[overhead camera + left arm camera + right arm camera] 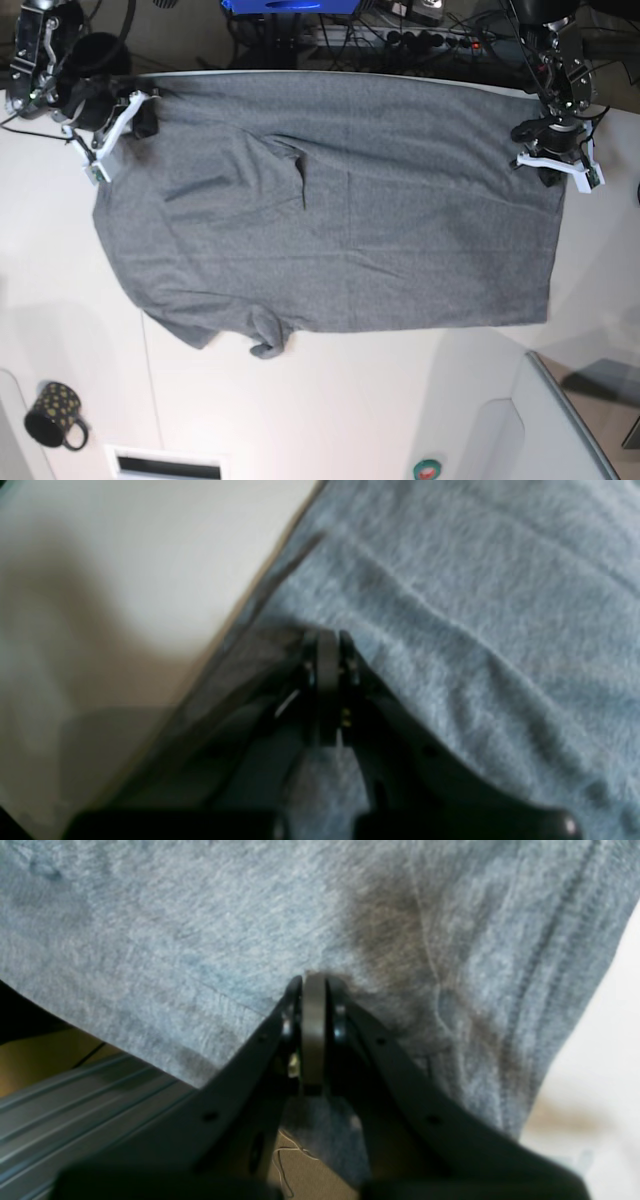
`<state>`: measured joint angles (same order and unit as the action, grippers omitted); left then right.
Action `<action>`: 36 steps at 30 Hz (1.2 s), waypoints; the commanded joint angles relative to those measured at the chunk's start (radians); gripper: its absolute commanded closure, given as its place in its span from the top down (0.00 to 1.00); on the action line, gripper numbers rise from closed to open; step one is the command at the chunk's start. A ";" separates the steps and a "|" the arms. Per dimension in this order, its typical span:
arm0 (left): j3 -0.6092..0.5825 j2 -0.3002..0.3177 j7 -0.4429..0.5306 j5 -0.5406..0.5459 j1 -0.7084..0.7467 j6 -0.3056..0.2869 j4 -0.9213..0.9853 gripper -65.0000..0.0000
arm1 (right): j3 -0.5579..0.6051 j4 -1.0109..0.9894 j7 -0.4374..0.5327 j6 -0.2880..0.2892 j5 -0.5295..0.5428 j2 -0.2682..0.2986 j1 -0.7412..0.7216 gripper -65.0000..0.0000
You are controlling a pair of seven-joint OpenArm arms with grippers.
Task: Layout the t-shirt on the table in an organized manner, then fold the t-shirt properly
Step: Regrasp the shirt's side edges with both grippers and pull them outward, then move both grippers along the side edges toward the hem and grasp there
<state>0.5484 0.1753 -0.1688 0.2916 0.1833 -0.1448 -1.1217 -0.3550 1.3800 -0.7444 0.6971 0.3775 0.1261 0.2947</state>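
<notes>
The heather-grey t-shirt lies spread across the far half of the white table, with a crease near its middle and a crumpled sleeve at its near-left edge. At the shirt's far-left corner my right gripper is shut on the fabric. The right wrist view shows the t-shirt puckering at the closed tips of that gripper. My left gripper is shut on the shirt's right edge. In the left wrist view the tips of the left gripper pinch the t-shirt beside bare table.
A black dotted mug stands at the near left. A small slot and a round red-green item sit by the front edge. A grey panel is at the near right. Cables and gear line the far edge.
</notes>
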 commanded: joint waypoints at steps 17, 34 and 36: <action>0.169 0.091 -0.251 0.001 -0.110 -0.014 -0.242 0.00 | -0.009 0.081 -0.206 0.001 -0.022 0.034 -0.434 0.08; 0.081 0.241 -0.254 0.004 -0.149 -0.048 -0.014 0.11 | 0.103 -0.963 0.434 0.001 -0.024 0.160 -0.840 0.86; 0.081 0.241 -0.254 0.002 -0.149 -0.048 -0.014 0.13 | 0.193 -0.993 0.489 0.001 -0.024 0.160 -0.836 0.86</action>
<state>0.6247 0.3908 -0.4454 0.2886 0.0460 -0.1909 -1.1187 -0.1551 0.3729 -0.2737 0.6895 0.3359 0.2760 -0.5121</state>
